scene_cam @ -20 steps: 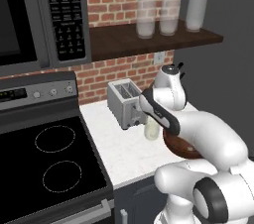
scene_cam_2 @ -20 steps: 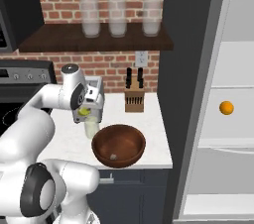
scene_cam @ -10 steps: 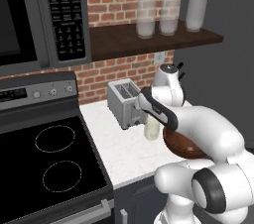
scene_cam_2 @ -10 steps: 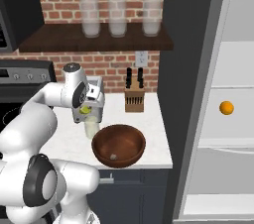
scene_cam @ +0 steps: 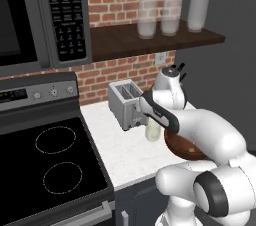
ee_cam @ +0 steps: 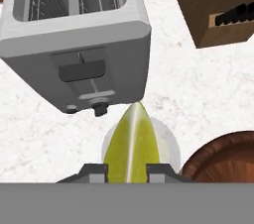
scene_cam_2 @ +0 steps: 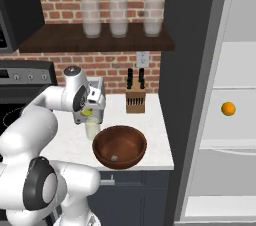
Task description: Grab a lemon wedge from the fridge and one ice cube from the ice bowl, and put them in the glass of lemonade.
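Observation:
My gripper (ee_cam: pixel 127 169) is shut on the lemon wedge (ee_cam: pixel 131 141), a pale yellow-green slice pinched between the two fingertips. It hangs right above the glass of lemonade (ee_cam: pixel 166 146), whose round whitish rim shows beneath the wedge. From the right base view the gripper (scene_cam_2: pixel 88 113) holds the lemon wedge (scene_cam_2: pixel 86 112) just over the glass of lemonade (scene_cam_2: pixel 91 130). The ice bowl (scene_cam_2: pixel 120 146) stands beside the glass, with a small ice cube (scene_cam_2: pixel 114 158) on its bottom. The fridge (scene_cam_2: pixel 240 70) stands open at the right.
A silver toaster (ee_cam: pixel 74 34) stands just behind the glass, and a wooden knife block (scene_cam_2: pixel 135 100) sits by the brick wall. An orange (scene_cam_2: pixel 228 108) lies on a fridge shelf. Frosted glasses (scene_cam_2: pixel 119 15) line the shelf above. The stove (scene_cam: pixel 50 165) lies to the left.
The hand has shifted only slightly over the glass, still holding the lemon wedge. Nothing else has moved.

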Controlling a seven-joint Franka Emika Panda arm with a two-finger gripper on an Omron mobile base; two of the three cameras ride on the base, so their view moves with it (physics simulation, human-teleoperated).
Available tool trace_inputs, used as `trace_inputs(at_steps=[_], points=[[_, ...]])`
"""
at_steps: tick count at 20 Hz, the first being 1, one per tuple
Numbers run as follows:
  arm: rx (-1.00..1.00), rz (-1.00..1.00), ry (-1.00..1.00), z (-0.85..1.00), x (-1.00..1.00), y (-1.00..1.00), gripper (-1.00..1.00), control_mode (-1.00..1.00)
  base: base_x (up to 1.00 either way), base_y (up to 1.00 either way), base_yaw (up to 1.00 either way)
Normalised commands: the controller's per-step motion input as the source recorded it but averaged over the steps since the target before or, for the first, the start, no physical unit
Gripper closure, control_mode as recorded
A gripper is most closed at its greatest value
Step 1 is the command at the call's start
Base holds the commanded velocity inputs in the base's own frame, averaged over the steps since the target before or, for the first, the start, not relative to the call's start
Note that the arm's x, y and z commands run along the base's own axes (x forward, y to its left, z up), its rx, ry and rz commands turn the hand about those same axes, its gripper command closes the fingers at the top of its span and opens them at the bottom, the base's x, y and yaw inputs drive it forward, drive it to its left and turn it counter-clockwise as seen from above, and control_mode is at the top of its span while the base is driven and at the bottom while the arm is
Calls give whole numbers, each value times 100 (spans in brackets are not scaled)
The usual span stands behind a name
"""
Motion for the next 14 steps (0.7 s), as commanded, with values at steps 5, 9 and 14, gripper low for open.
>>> trace_inputs(at_steps=[5, 9, 14], points=[[0, 0, 0, -7, 15, 0, 100, -100, 0, 0, 0], [0, 0, 0, -9, 5, 0, 100, -100, 0, 0, 0], [0, 0, 0, -12, 0, 0, 100, -100, 0, 0, 0]])
